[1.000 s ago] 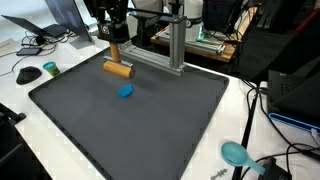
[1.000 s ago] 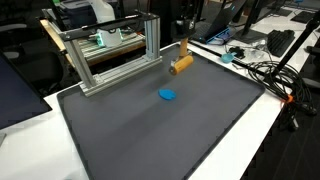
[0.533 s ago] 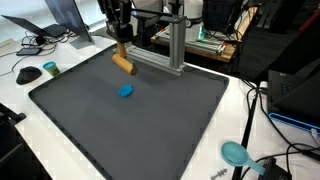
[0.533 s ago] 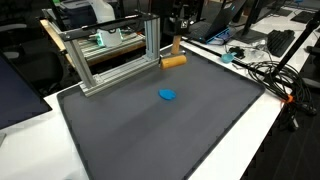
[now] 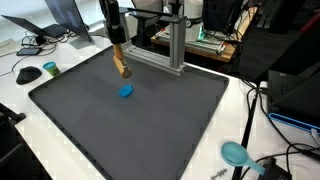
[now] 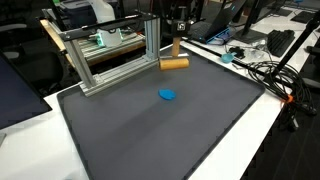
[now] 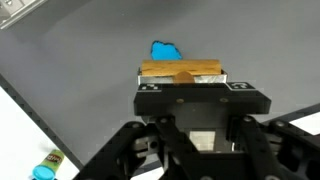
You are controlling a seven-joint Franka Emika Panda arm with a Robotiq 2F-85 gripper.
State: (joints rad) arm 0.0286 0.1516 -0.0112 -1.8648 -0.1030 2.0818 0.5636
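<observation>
Moved since a second ago: sideways it goes! The tan wooden bar [image 5: 122, 68], short and rounded, hung high and level above the mat's far side. Now it hangs just as high and level, but turned, under the black two-finger gripper [image 5: 116, 43].
Exterior view, grip: the gripper is clenched on the tan wooden bar's stem from above, and the bar is clear of the mat.
Exterior view, blue lump: a small bright-blue plastic lump [image 5: 125, 91] lies on the dark grey rubber mat [image 5: 150, 135], just in front of the bar's near end and in the same spot as before.
Exterior view, surroundings: a silver aluminium profile frame [image 5: 176, 48] stands behind the gripper. A teal scoop [image 5: 235, 153] and a black computer mouse [image 5: 28, 74] sit on the white table off the mat.
Exterior view, bar: from this side the tan wooden bar [image 6: 174, 63] looks level, with a slim tan stem rising to the gripper [image 6: 176, 40], just beside the frame's [image 6: 152, 40] corner post.
Exterior view, lump: the blue lump [image 6: 168, 95] is apart from the bar, nearer the camera on the mat [image 6: 150, 135].
Wrist view, grip: the gripper [image 7: 188, 84] fills the lower picture, with the bar [image 7: 182, 71] crosswise beyond its tips.
Wrist view, lump: the blue lump [image 7: 165, 50] peeks out just beyond the bar, with grey mat [image 7: 80, 50] all around.
</observation>
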